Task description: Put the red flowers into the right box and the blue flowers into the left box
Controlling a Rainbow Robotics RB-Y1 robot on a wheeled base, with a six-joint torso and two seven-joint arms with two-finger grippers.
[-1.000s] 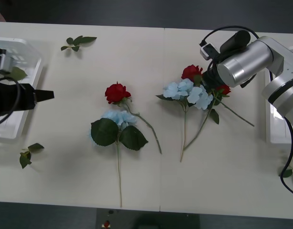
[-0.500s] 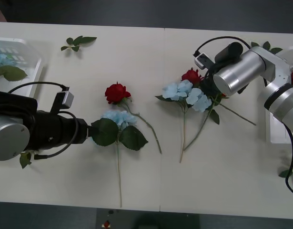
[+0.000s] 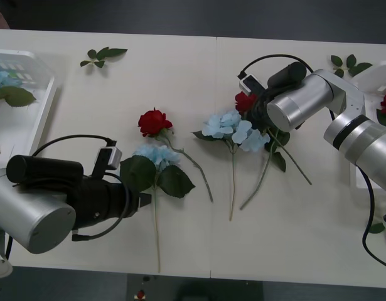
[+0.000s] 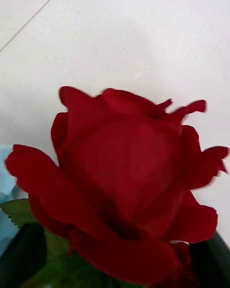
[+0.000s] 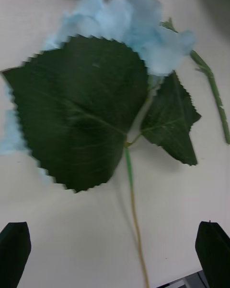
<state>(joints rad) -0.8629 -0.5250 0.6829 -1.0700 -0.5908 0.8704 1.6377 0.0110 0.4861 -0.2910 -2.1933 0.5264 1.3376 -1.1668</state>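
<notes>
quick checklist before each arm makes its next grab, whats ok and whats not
1. Left claw open: ok, its black fingers sit apart at the two corners of the left wrist view.
2. Left claw lined up on the blue flower stem: ok, the stem runs between the fingers.
3. Left claw on the stem: not ok, the fingers have not closed.
4. Right claw at the red rose: ok, the bloom sits just past its fingers.
5. Right claw grip on that rose: cannot tell, the bloom hides the stem.
6. Left box has free room: ok.
</notes>
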